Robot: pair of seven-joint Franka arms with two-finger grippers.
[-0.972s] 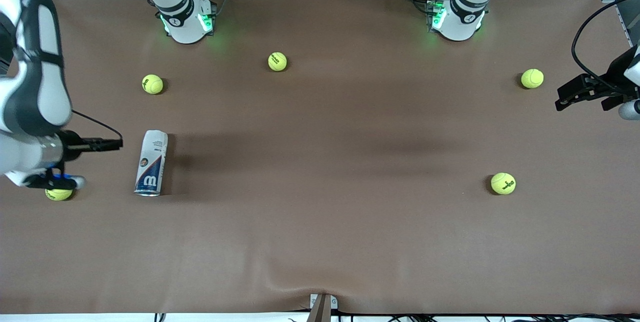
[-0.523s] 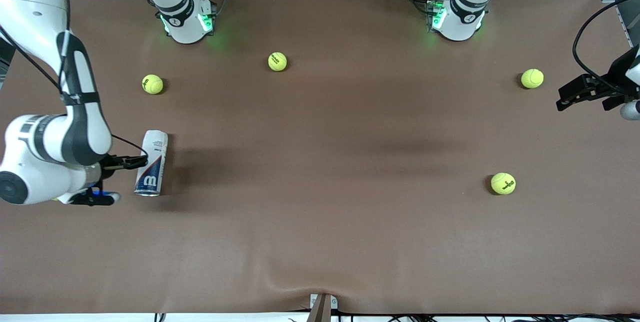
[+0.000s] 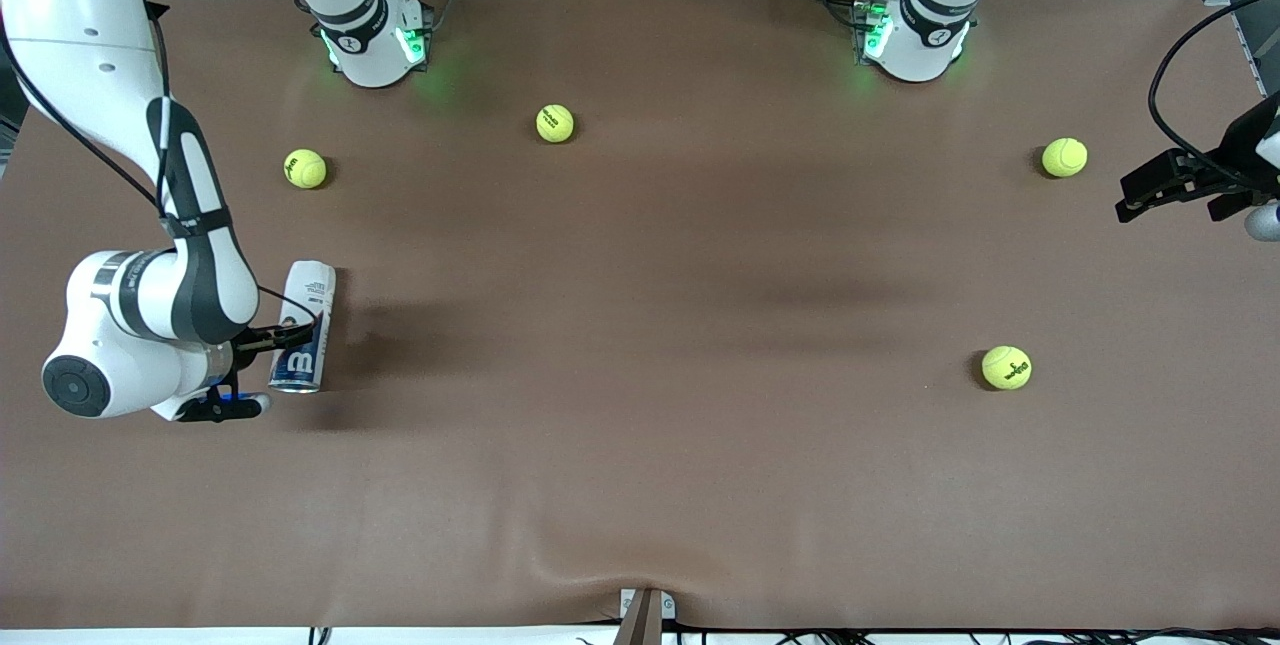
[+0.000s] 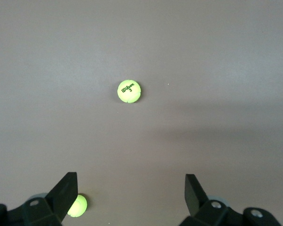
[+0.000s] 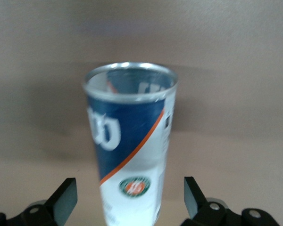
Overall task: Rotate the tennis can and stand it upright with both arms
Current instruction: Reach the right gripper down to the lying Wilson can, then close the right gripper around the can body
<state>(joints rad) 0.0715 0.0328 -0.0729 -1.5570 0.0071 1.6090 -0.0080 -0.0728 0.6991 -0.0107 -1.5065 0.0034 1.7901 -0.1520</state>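
Right gripper spread wide, nearing your lying tennis can; left gripper spread, waiting above worktop.

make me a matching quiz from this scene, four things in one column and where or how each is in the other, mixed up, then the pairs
Things
1. tennis can
2. right claw
3. left claw
4. table

States
A. open, up over the left arm's end of the table, with a tennis ball below it
B. brown, with the can and balls lying on it
C. lying on its side at the right arm's end
D. open, fingers coming down to the can, not yet closed on it

Pairs: 1-C, 2-D, 3-A, 4-B
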